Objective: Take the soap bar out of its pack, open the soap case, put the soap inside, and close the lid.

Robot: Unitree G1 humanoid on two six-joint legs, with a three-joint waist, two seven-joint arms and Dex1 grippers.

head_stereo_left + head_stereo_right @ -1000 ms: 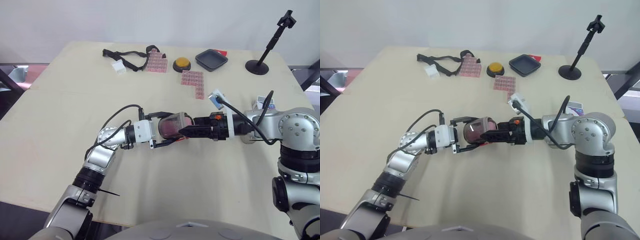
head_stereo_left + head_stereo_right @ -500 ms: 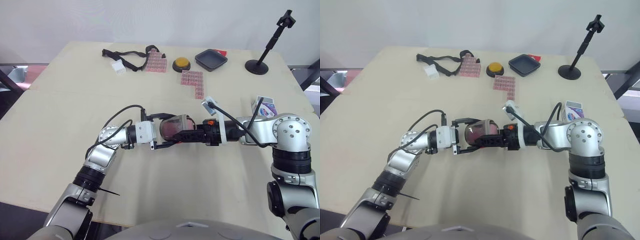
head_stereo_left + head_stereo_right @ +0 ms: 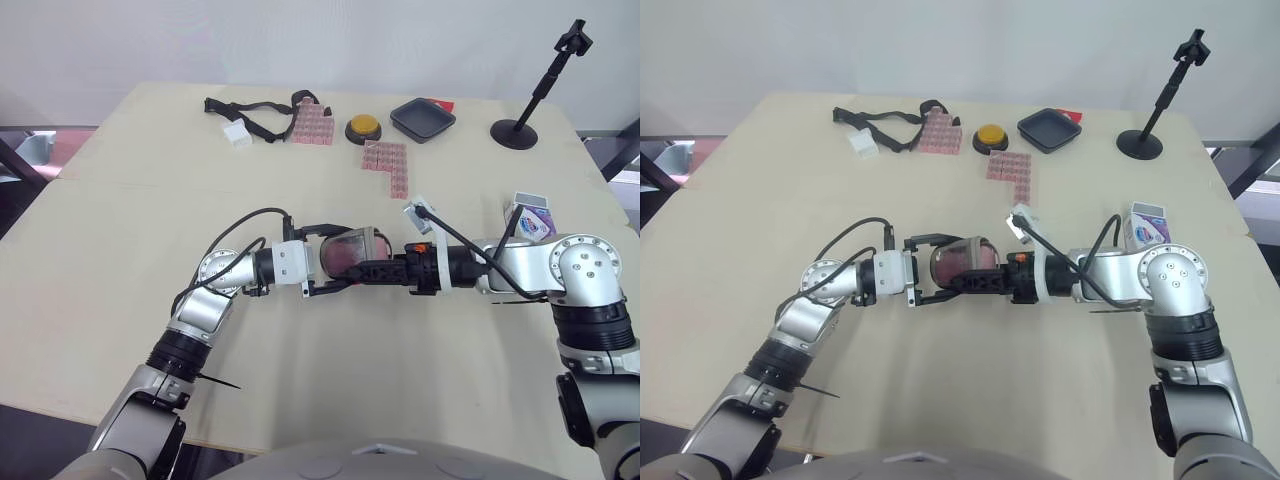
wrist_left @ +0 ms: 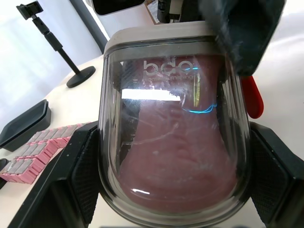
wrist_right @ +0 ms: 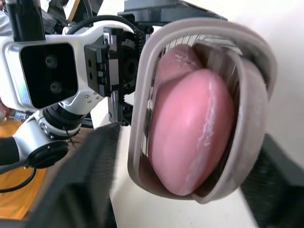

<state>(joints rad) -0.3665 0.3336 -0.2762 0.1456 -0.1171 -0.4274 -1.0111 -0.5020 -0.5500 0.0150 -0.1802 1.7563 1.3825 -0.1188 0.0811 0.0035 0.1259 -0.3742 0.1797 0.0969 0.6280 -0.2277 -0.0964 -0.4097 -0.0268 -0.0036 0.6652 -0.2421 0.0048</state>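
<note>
I count one soap case (image 3: 345, 250) and one pink soap bar (image 5: 190, 137), which sits inside it. My left gripper (image 3: 348, 257) clamps the case by its sides at the tabletop's middle. My right gripper (image 3: 362, 270) meets the case's far end; whether it grips I cannot tell. One soap pack (image 3: 528, 218) sits near the right edge. The right wrist view looks straight in at the soap, while the left wrist view shows it through the clear lid.

One soap case (image 3: 348, 255) is in the middle of the table (image 3: 120, 220), with one pink soap (image 5: 190, 133) inside it. Two pink sheets (image 3: 312, 124) (image 3: 387, 165) lie toward 12 o'clock. Up there too are one yellow button (image 3: 363, 128), one black tray (image 3: 423, 120), one black strap (image 3: 255, 118) and one small white block (image 3: 237, 134). One black stand (image 3: 515, 133) is at 1 o'clock. One soap pack (image 3: 529, 216) is at 3 o'clock.
</note>
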